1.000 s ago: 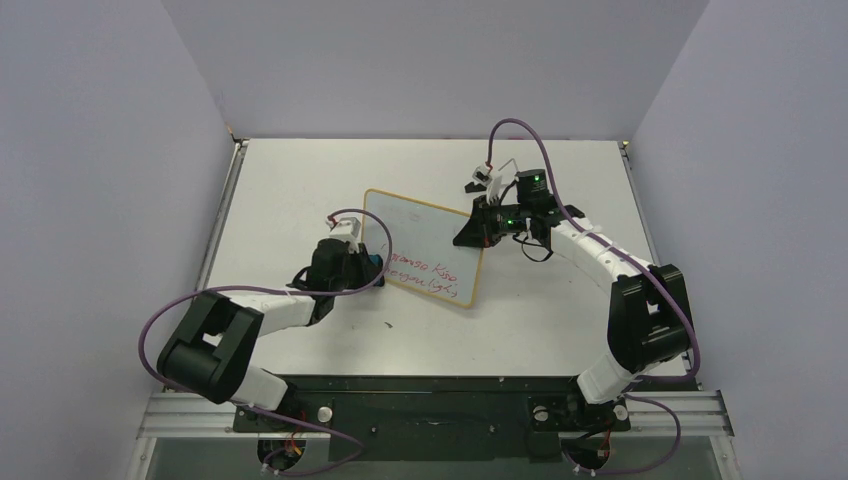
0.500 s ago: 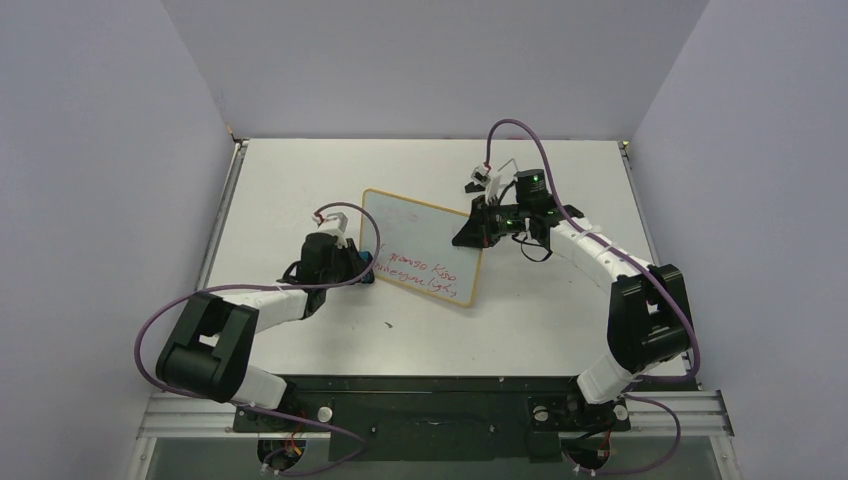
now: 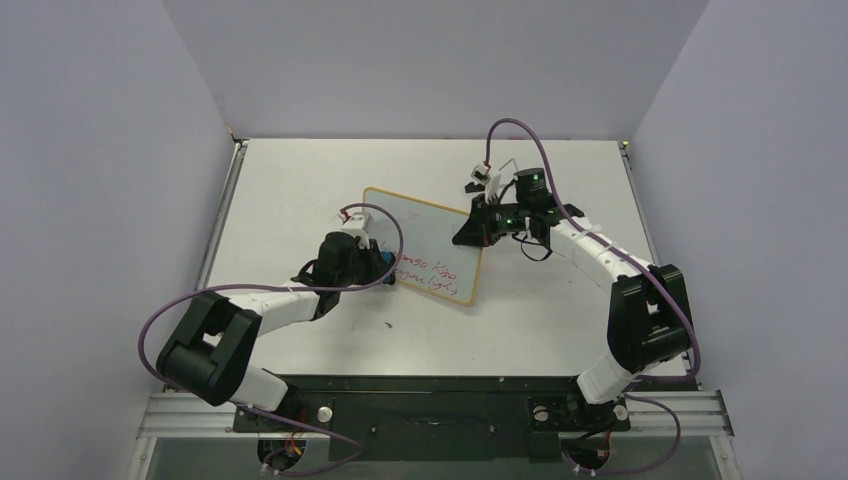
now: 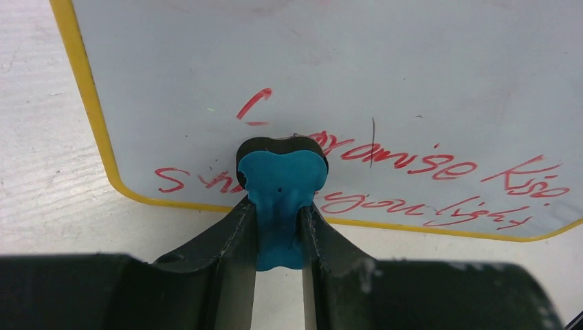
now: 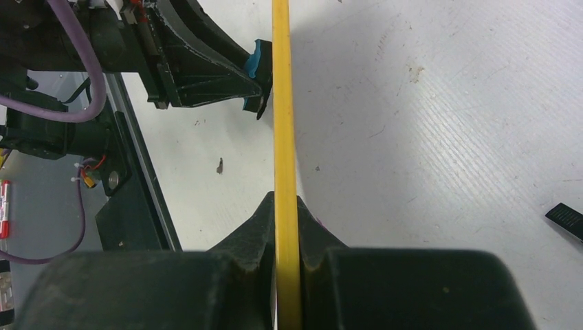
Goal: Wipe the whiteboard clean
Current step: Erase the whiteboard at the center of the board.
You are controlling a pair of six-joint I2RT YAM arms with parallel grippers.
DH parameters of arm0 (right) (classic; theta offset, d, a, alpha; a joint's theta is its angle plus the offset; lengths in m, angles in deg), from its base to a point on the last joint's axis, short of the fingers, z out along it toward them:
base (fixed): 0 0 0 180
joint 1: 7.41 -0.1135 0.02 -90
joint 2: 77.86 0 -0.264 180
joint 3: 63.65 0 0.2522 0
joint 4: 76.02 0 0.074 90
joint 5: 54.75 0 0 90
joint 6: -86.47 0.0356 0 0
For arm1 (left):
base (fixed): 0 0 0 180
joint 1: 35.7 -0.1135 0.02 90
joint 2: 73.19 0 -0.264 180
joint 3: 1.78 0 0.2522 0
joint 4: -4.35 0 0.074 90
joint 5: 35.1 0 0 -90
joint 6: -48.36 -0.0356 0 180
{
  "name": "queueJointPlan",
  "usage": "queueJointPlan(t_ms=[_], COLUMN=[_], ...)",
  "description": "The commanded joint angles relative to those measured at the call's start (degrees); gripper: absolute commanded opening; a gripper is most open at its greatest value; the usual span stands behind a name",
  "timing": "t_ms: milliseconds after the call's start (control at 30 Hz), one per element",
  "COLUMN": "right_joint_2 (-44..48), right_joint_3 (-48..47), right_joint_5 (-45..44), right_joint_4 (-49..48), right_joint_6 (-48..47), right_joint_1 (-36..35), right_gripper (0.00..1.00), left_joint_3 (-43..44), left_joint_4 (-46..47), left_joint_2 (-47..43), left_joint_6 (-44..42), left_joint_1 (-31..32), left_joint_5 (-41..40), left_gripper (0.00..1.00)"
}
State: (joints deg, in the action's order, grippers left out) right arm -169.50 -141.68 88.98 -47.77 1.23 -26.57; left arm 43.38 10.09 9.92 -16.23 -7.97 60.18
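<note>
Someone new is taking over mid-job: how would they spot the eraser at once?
On the white tabletop, find the small rectangular white board with a thin yellow frame, mid-table. Toward its left end, pinched in the left claw, sits a small blue block with a black pad, against the red handwriting. It is the only blue thing there.

- I read this as a robotics lab test cell; plain lilac panels (image 3: pixel 100 150) close in a white table (image 3: pixel 300 180) on three sides
- the left arm (image 3: pixel 270 300) and right arm (image 3: pixel 600 255) are bolted to a black base plate (image 3: pixel 430 400) on an aluminium rail (image 3: pixel 700 410); purple cables (image 3: pixel 160 320) loop loose
- a small whiteboard (image 3: pixel 425 235) with red handwriting sits between the arms
</note>
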Motion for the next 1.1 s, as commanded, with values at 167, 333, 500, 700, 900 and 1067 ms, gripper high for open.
queueJointPlan(t_ms=[167,333,500,700,900,1067], right_joint_2=[-0.26,-0.07,-0.22,-0.22,0.01,-0.02], right_joint_3=[-0.55,-0.51,-0.56,-0.56,-0.42,-0.48], right_joint_5=[-1.48,-1.48,-1.28,-1.31,-1.01,-1.14], right_joint_4=[4.39,4.36,4.29,4.36,4.35,4.26], right_joint_6=[-2.64,-2.73,-2.74,-2.90,-2.90,-2.89], right_joint_1=[-1.79,-1.75,-1.82,-1.94,-2.01,-2.09], right_gripper=[0.00,0.00,0.00,0.00,0.00,0.00], left_joint_3=[4.99,5.83,5.94,6.35,6.34,8.07], left_joint_4=[1.28,1.01,3.28,3.75,3.03,1.17], left_joint_2=[-1.36,0.83,2.69,3.19,1.11,0.49], left_joint_6=[0.54,0.11,-0.98,-1.15,0.25,0.20], left_joint_1=[-2.73,-3.00,1.33,6.02,0.20,-2.96], left_joint_5=[-4.19,-4.64,-1.47,-4.04,-6.30,-7.84], left_gripper=[0.00,0.00,0.00,0.00,0.00,0.00])
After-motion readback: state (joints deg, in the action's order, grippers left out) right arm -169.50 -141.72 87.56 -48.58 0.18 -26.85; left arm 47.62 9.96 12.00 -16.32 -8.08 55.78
